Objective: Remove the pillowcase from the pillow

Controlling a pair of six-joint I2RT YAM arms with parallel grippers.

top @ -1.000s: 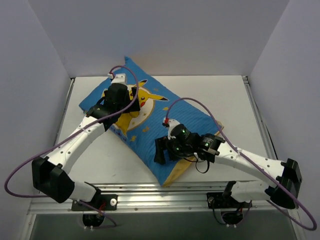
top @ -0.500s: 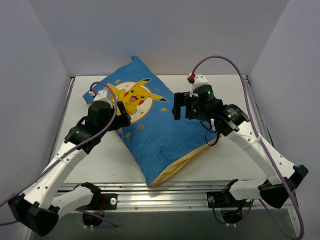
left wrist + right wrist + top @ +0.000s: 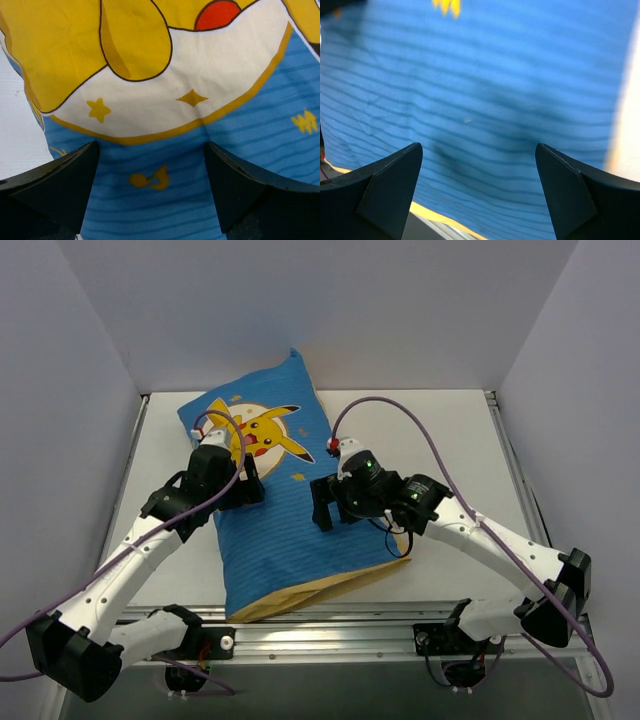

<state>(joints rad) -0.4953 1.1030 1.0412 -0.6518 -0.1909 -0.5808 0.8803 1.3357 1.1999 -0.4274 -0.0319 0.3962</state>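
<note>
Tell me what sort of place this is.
Probably a robotics lab test cell, not a home: plain white partition walls box in a white table, and a left arm and right arm are bolted to an aluminium rail, over a blue pillowcase.

Pillowcase (image 3: 280,540) takes up the middle of the table (image 3: 470,440), running from the back wall (image 3: 320,310) to the near rail (image 3: 330,625). Its far corner pokes up at the wall.

Free room:
- Wide bare strip right of it, out to the right wall (image 3: 585,420).
- Narrower bare strip by the left wall (image 3: 60,440).

In the way:
- The left arm (image 3: 140,550) crosses the left strip.
- The right arm (image 3: 490,545) and its purple cable (image 3: 400,410) hang over the right strip.
- The left gripper (image 3: 248,488) sits over the case's left side, the right gripper (image 3: 322,512) over the striped middle. Both have jaws spread, with fabric close under them.

A band of uncovered fabric lies between the two grippers. The yellow-lined open end (image 3: 300,592) at the rail has nothing above it.
</note>
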